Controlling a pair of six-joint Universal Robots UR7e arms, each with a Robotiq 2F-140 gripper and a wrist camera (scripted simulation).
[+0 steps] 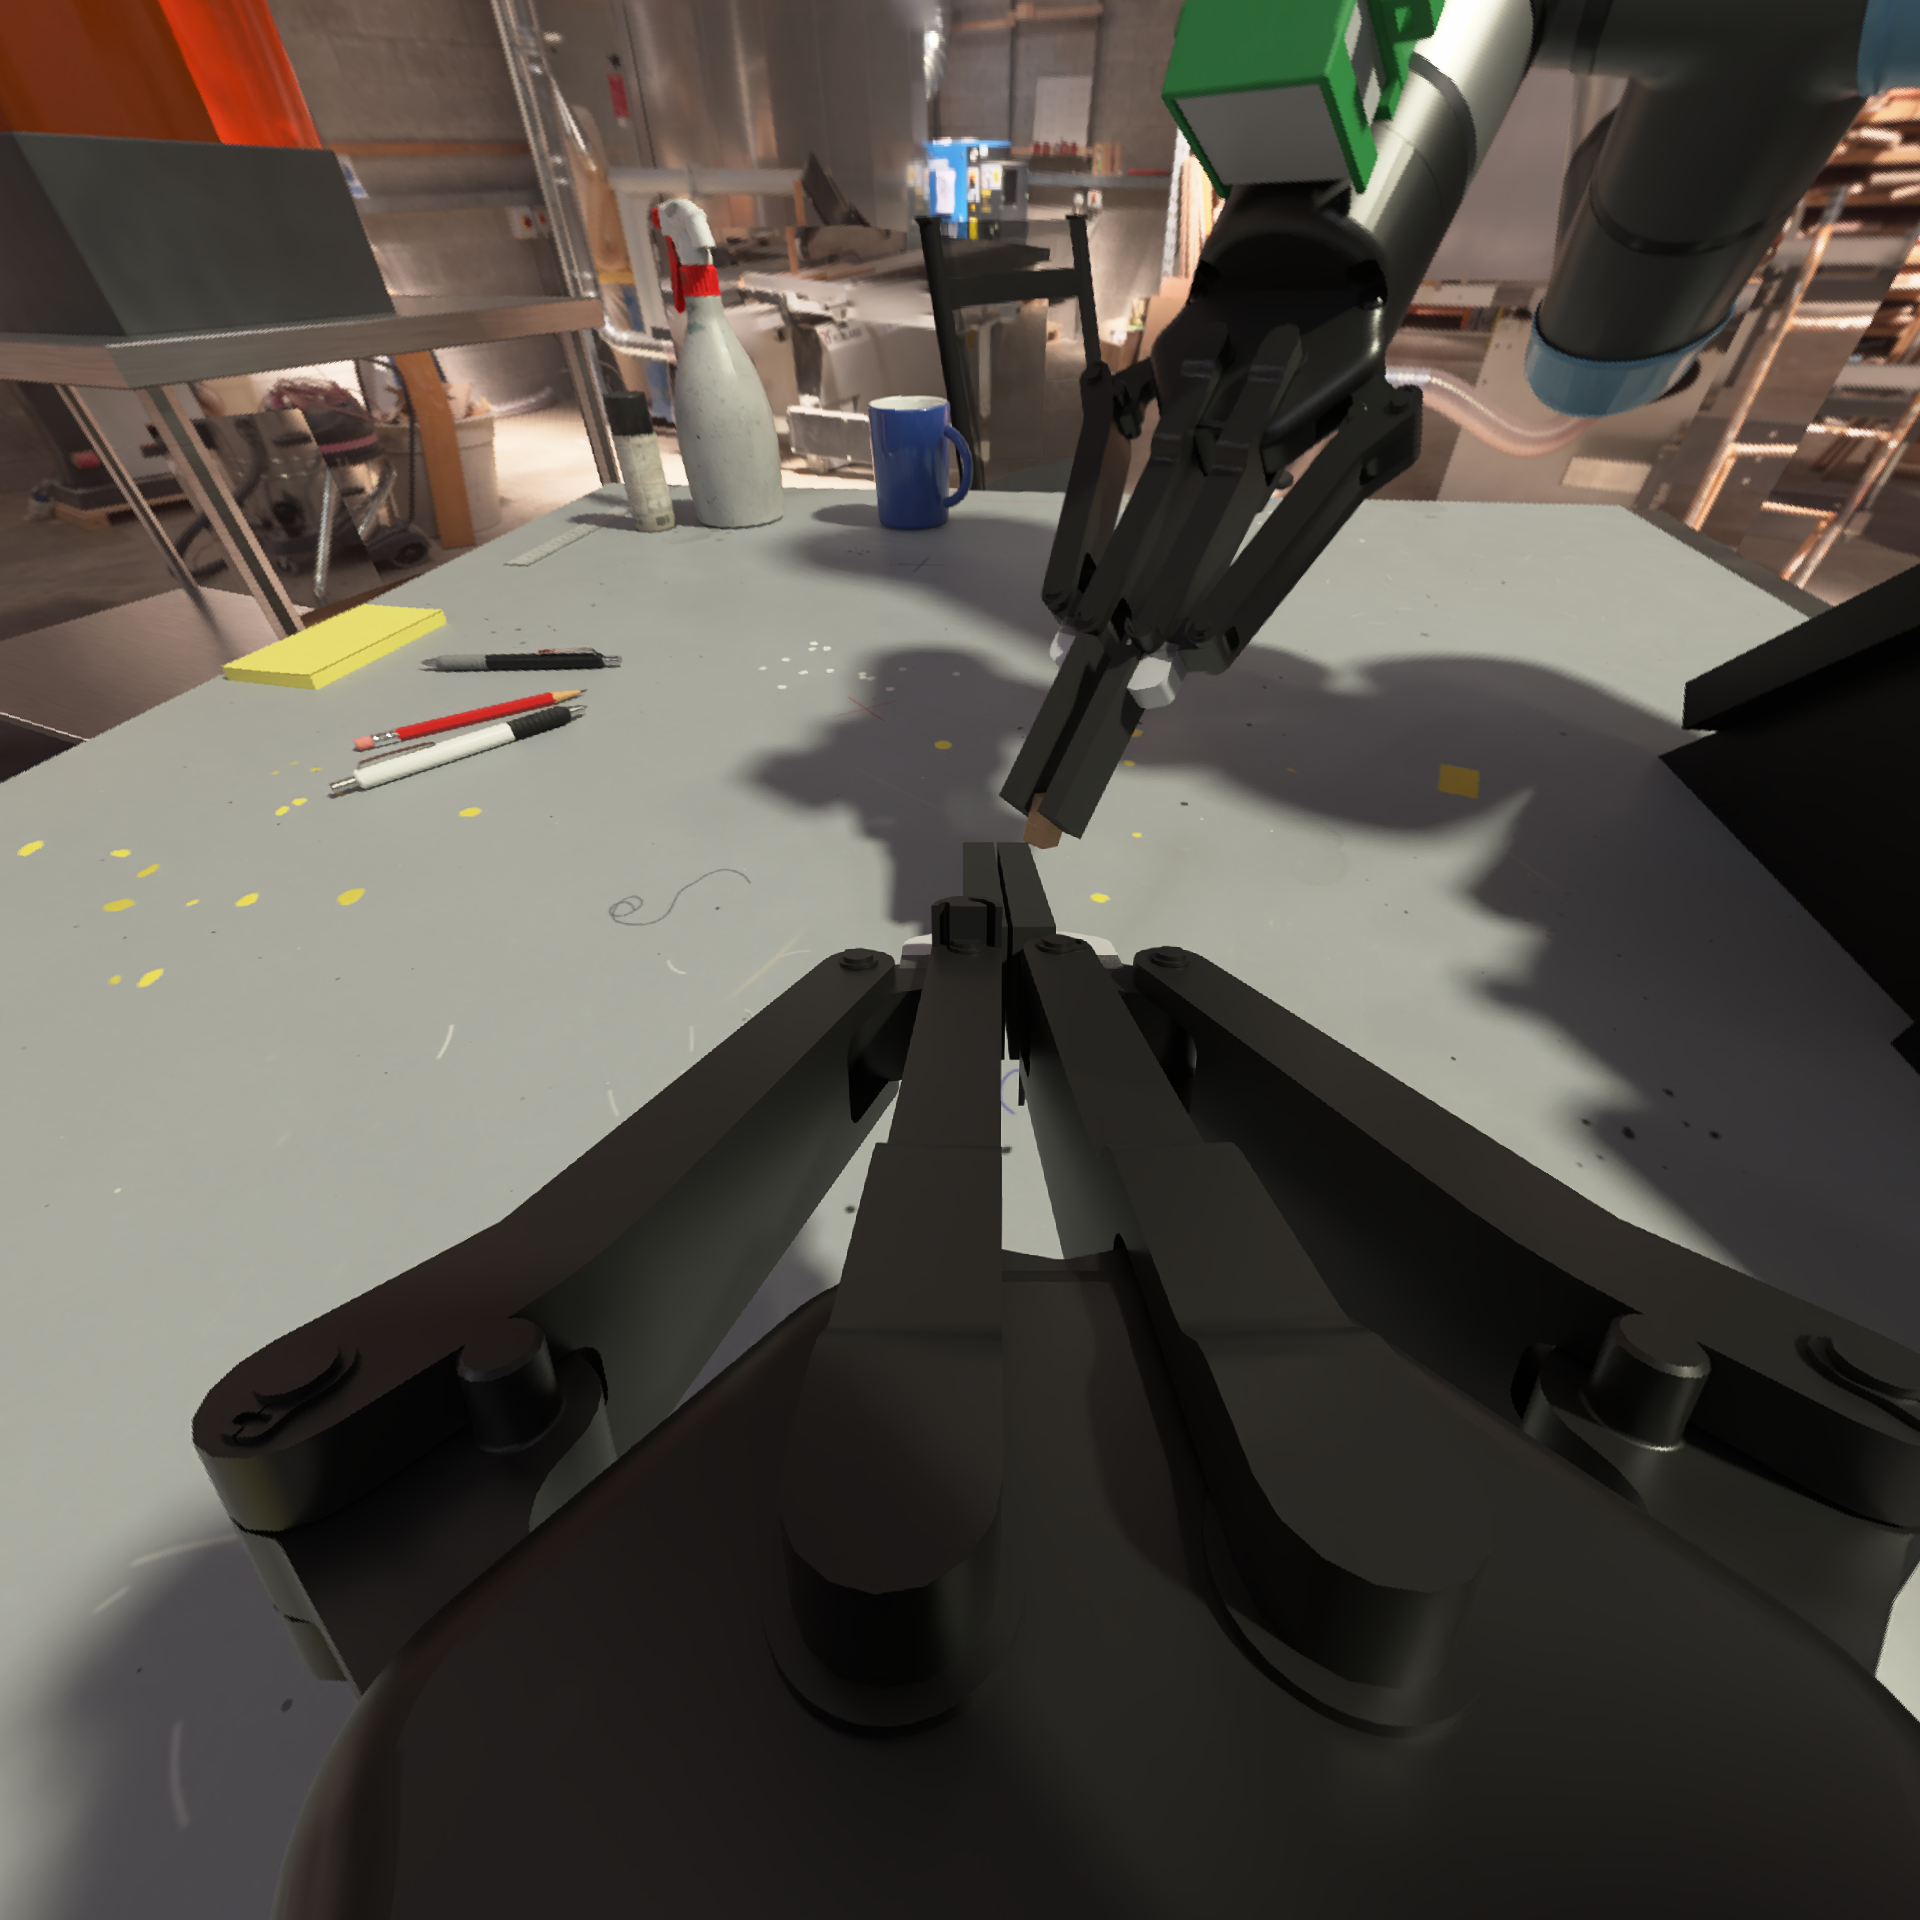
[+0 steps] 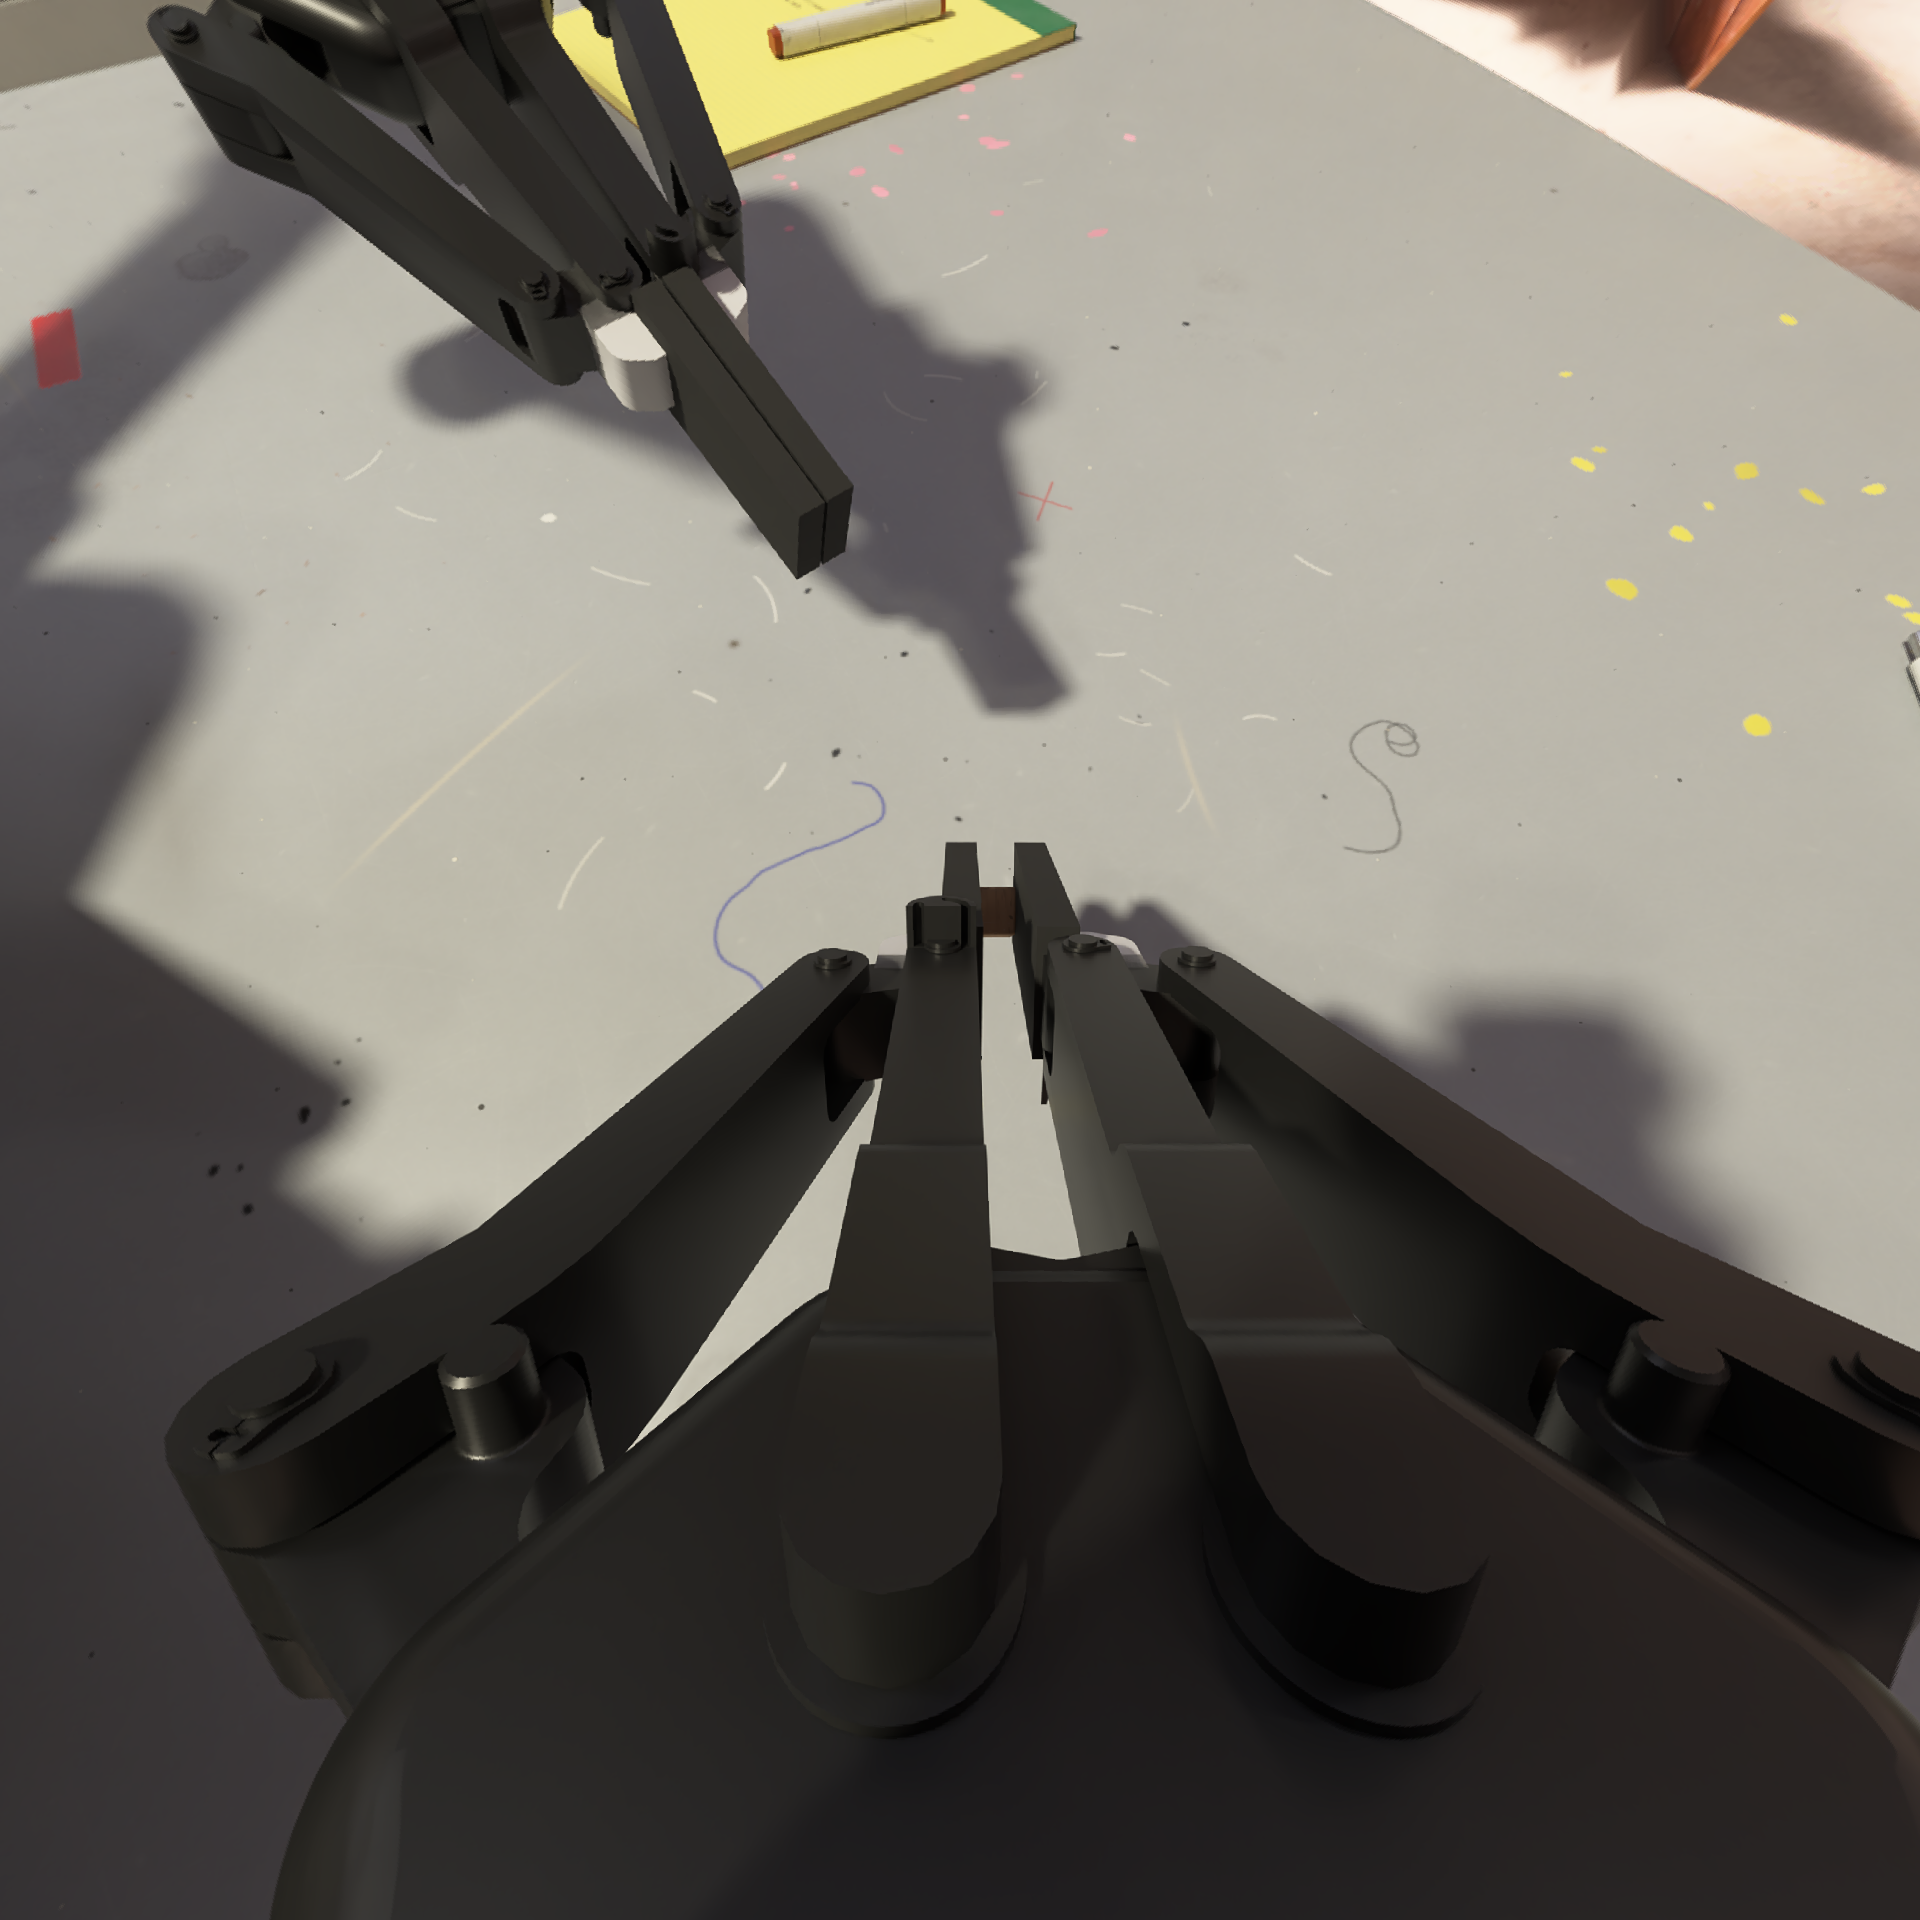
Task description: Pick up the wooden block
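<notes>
The wooden block [image 2: 997, 912] is small and brown, pinched between the fingers of my right gripper [image 2: 995, 871], which holds it above the grey table [image 2: 1351, 436]. In the left wrist view the right gripper [image 1: 1044, 816] hangs over the table's middle with the block's tan end [image 1: 1041, 831] sticking out below its fingertips. My left gripper [image 1: 1000, 868] is shut and empty, its tips just in front of and below the right gripper's tips. It also shows in the right wrist view [image 2: 824, 535], above the table with its pads pressed together.
On the table are a yellow pad [image 1: 338, 644], a black pen [image 1: 525, 661], a red pencil [image 1: 468, 719], a white pen [image 1: 452, 750], a spray bottle [image 1: 717, 416], a can [image 1: 639, 462], a blue mug [image 1: 914, 462], a black box [image 1: 1808, 727]. A marker [image 2: 857, 26] lies on a yellow notepad [image 2: 831, 99].
</notes>
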